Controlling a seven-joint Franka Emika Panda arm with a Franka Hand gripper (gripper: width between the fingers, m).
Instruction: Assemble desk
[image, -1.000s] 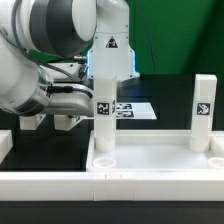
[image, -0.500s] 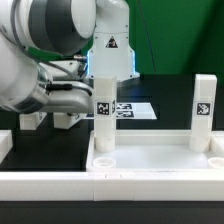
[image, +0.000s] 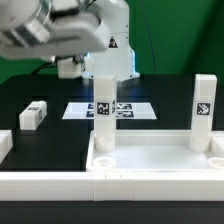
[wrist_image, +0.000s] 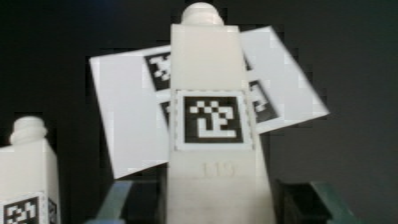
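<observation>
White leg (image: 103, 112) stands upright in a corner socket of the desk top (image: 155, 160), gripper (wrist_image: 217, 192) half-closed, clamped on another leg.

Black table (image: 172, 92) with the marker board (image: 78, 110), a loose leg (image: 32, 115) and the desk top (image: 155, 160).

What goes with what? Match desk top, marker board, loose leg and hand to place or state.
1 desk top
2 marker board
3 loose leg
4 hand

a lying on the black table, apart from the desk top
b shut on a lifted leg
c flat, behind the desk top
d in front, a second leg standing free in its corner

Pairs: 1-d, 2-c, 3-a, 4-b
</observation>
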